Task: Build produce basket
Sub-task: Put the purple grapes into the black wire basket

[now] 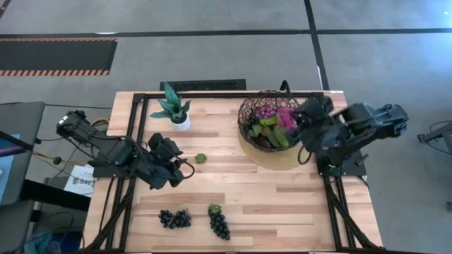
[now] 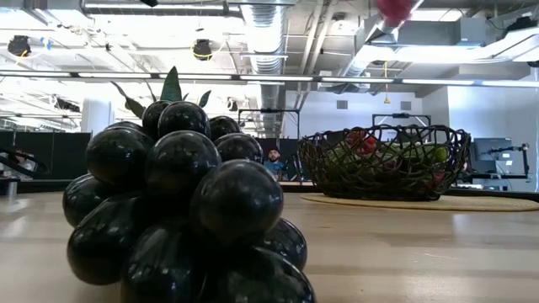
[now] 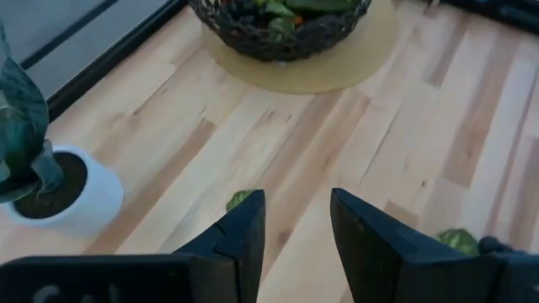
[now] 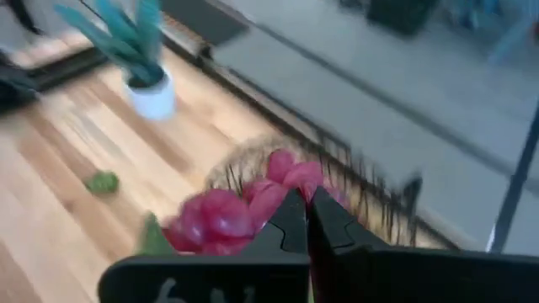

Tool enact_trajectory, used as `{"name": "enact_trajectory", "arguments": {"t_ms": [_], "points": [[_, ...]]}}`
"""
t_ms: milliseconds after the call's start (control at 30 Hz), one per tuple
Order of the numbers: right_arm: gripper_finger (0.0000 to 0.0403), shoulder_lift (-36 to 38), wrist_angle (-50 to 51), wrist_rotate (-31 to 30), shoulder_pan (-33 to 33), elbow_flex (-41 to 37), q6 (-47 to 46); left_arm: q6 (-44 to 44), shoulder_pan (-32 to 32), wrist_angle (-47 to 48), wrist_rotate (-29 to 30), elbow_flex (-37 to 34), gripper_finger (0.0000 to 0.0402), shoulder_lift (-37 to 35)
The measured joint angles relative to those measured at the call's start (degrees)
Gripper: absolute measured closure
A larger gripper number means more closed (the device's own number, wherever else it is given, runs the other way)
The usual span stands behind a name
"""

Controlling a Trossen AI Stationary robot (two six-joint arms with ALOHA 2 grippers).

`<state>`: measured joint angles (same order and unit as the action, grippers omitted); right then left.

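Right gripper (image 1: 302, 118) sits over the near-right rim of the basket (image 1: 248, 111), jaws pinched together on a magenta grape bunch (image 4: 221, 216) that hangs well above the basket's contents. The basket rests on a tan round disc (image 1: 277, 159) at the far right of the table (image 1: 296, 204) and already holds green pieces and another magenta bunch (image 1: 285, 117). Left gripper (image 1: 171, 167) hovers at mid-left, jaws partly apart and empty; a small green piece (image 1: 200, 158) lies on the wood just right of it. Two black grape bunches (image 1: 174, 218) (image 1: 218, 222) lie near the front edge. A potted plant (image 1: 174, 110) stands at far left-centre.
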<state>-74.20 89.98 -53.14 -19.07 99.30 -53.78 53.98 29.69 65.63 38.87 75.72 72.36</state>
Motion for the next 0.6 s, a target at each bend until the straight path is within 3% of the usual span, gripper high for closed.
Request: {"name": "enact_trajectory", "arguments": {"t_ms": [167, 267, 433, 600], "points": [[0.0403, 9.17, -2.15, 2.02, -1.97, -23.03, -20.74, 0.44, 0.0, -1.0, 1.5, -0.03, 0.0279, -0.02], [0.0403, 12.87, -8.7, 2.41, -2.91, -34.05, -26.87, 1.31, -0.36, -1.09, 2.71, -0.02, 0.0279, -0.02], [0.0403, 17.47, -21.48, 2.64, -2.17, -44.7, -26.35, 1.82, -1.56, -1.09, 4.22, -0.03, 0.0279, -0.02], [0.0403, 20.26, -28.49, 2.82, 1.84, -47.22, -18.74, 1.71, -3.9, -1.09, 4.35, -0.03, 0.0279, -0.02]]}}
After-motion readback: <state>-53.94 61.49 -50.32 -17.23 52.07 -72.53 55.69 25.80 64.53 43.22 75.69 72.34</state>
